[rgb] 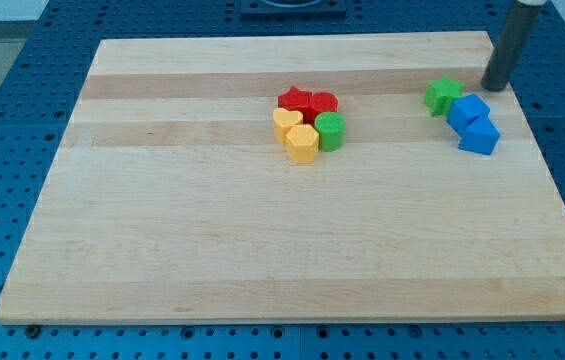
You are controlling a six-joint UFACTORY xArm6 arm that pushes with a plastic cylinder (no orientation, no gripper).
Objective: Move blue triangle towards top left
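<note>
Two blue blocks touch each other at the view's right. The lower one, with a peaked top, looks like the blue triangle (479,135); the upper one looks like a blue cube (469,108). My tip (495,88) is on the board just above and to the right of the blue cube, a short gap away. It is up and to the right of the blue triangle, with the cube between them.
A green star (443,95) touches the blue cube's upper left. A cluster sits near the board's top middle: a red star (295,100), a red round block (323,102), a yellow heart (285,122), a yellow hexagon (302,145) and a green cylinder (330,131). The wooden board's (212,230) right edge is close to the blue blocks.
</note>
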